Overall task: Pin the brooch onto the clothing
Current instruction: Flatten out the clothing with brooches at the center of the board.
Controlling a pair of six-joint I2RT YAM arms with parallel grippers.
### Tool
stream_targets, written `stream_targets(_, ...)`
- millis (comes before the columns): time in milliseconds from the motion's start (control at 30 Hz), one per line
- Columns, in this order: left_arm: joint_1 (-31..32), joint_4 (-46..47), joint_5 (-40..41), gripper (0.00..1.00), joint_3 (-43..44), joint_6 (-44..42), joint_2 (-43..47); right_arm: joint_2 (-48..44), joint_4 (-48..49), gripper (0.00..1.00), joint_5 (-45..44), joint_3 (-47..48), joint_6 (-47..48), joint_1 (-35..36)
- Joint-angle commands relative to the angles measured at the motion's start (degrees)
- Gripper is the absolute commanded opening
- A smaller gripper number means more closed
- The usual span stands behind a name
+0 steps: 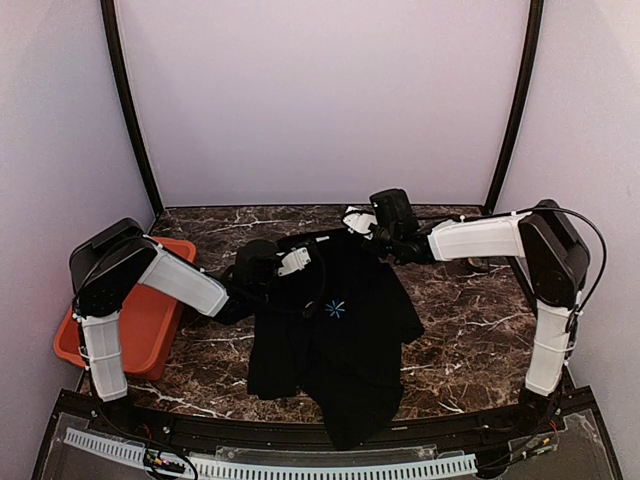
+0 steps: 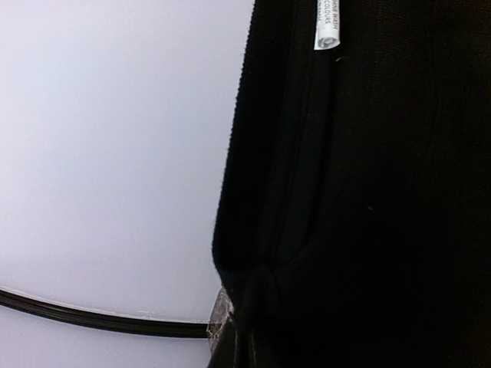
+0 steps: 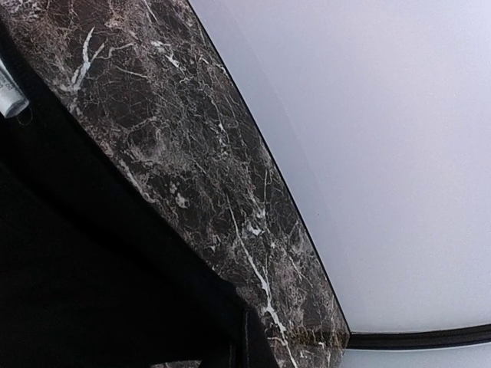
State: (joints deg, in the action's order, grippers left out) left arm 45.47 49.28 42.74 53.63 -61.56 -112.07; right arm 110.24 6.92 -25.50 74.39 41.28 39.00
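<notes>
Both pincers, my left pincer (image 1: 298, 262) and right pincer (image 1: 362, 222), are clamped on the upper edge of the black T-shirt (image 1: 345, 350) draped across the marble table (image 1: 460, 310), probably to spread it print-up for pinning; the brooch shows only in part.

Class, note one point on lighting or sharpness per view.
Top external: soft even light, the T-shirt loses its folds in black. Left wrist: its fabric nearly featureless beside the bright wall. Right wrist: veins in the marble table are sharp.
</notes>
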Motion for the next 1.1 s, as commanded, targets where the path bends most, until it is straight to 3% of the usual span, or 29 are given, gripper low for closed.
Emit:
stream_targets(0, -4.54, 2.47, 12.19, 0.01, -0.37, -5.74, -0.89, 3.26, 2.13, 0.00, -11.78, 3.36, -0.65, -3.44)
stream_targets(133, -5.46, 6.18, 14.01, 0.09, 0.18, -8.41, -3.75, 5.62, 0.43, 0.00, -11.06, 6.38, -1.69, -3.43)
stream_targets(300, -5.66, 6.20, 15.80, 0.57, 0.66, -8.01, -5.20, 4.56, -12.52, 0.50, -6.76, 9.53, -9.55, -3.42)
stream_targets(367, -5.78, 6.26, 17.12, 0.68, 1.23, -7.90, -4.87, 1.22, -16.19, 0.62, -3.37, 8.45, -13.06, -3.43)
stream_targets(500, -5.83, 1.68, 19.07, 0.76, 3.34, -4.19, -2.00, -3.94, -22.77, 0.78, 1.72, 6.82, -16.87, -3.41)
stream_targets(633, -5.83, -11.09, 17.55, 0.79, 6.40, 6.50, 5.36, -6.47, -33.02, 0.78, 9.48, 5.42, -20.54, -3.43)
stream_targets(667, -5.83, -19.34, 16.28, 0.80, 7.15, 9.64, 7.17, -7.63, -34.59, 0.76, 13.24, 4.44, -21.52, -3.43)
stream_targets(700, -5.83, -24.29, 11.30, 0.80, 8.94, 17.18, 10.65, -8.85, -35.71, 0.75, 16.98, 3.05, -22.45, -3.29)
stream_targets(733, -5.83, -36.11, 7.48, 0.82, 10.22, 21.13, 12.58, -10.09, -36.32, 0.74, 21.23, 1.55, -23.06, -3.12)
stream_targets(767, -5.83, -41.55, -1.82, 0.82, 12.54, 28.32, 16.10, -11.33, -36.59, 0.74, 24.52, -0.11, -23.57, -2.88)
stream_targets(867, -5.76, -59.82, -22.75, 0.87, 16.24, 36.85, 20.51, -13.10, -36.84, 0.74, 30.98, -3.71, -24.39, -2.15)
stream_targets(1067, -5.48, -77.41, -30.39, 0.90, 21.72, 48.81, 17.46, -10.79, -37.66, 0.74, 30.71, -6.14, -25.90, -1.83)
